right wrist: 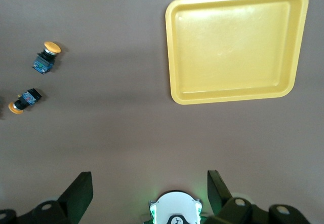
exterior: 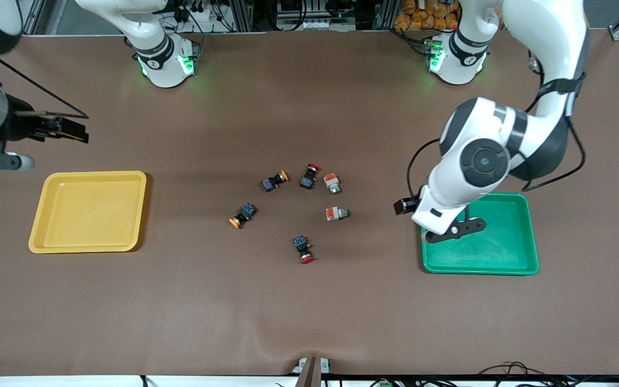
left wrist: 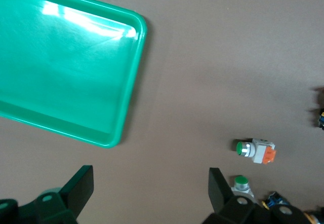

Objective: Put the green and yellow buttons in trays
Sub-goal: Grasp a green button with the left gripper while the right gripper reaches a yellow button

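Nothing sorted yet: the green tray (exterior: 508,266) at three o'clock on the counter (exterior: 309,312) and the yellow tray (exterior: 89,244) at nine sit bare. Left claw (exterior: 452,228) hangs open over the green tray's rim, right claw (exterior: 73,130) waits open above the yellow tray's twelve-o'clock side. The green and yellow buttons (exterior: 337,214) lie clustered mid-counter, so the next move looks like a reach for one.

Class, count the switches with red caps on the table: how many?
2. One red-capped switch lies between a yellow-capped switch and a green-capped switch; the other red-capped switch lies nearest the front camera. None seems hidden.
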{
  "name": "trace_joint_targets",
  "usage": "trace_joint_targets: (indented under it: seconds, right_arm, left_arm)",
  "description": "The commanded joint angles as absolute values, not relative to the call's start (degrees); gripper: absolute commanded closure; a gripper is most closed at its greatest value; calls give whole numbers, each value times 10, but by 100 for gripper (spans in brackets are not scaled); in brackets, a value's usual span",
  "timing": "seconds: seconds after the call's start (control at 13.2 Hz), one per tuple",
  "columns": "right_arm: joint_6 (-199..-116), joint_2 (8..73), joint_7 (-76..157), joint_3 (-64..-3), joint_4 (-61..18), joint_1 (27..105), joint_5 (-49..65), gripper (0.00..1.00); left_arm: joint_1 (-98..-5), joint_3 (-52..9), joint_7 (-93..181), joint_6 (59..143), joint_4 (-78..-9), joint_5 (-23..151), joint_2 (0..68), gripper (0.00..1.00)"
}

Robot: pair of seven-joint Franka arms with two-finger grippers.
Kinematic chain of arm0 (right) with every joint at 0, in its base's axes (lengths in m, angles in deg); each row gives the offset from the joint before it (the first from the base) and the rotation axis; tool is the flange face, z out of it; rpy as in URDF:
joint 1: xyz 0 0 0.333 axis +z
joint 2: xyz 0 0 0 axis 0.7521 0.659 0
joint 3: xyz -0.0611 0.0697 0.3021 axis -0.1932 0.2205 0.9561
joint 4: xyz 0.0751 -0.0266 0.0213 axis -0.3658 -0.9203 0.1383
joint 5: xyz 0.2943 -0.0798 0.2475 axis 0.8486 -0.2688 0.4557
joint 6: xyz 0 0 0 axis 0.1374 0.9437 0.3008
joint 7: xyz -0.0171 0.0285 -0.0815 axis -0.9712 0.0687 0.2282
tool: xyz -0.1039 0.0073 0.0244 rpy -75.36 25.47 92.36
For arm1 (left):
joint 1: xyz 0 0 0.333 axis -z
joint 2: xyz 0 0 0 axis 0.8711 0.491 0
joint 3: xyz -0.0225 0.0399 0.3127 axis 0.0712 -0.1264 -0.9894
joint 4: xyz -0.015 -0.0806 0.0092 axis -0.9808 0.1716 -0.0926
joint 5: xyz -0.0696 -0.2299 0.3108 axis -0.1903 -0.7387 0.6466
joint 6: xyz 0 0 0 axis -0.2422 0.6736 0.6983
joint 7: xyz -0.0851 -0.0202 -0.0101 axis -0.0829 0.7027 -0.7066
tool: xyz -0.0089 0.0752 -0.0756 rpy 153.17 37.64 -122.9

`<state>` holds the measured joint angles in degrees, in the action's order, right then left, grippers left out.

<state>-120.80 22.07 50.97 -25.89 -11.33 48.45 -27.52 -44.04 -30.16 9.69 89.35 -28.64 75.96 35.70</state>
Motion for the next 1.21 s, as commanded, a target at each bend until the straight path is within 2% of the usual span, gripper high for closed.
trace_joint_targets:
  seconds: [0.0, 0.45, 0.98, 1.13]
  right_arm:
    - [-1193, 234, 504, -258, -95, 482, -275, 0]
    - [-1192, 246, 505, -257, -95, 486, -274, 0]
    - [-1195, 276, 512, -257, -97, 482, -266, 0]
    - [-1195, 292, 520, -257, -99, 486, -265, 0]
  left_arm:
    - [-422, -303, 60, 914, -270, 770, 384, 0]
    - [-370, -302, 16, 972, -269, 764, 448, 0]
    - [-298, -304, 73, 1117, -268, 767, 532, 0]
    - [-279, -309, 77, 1128, -266, 770, 547, 0]
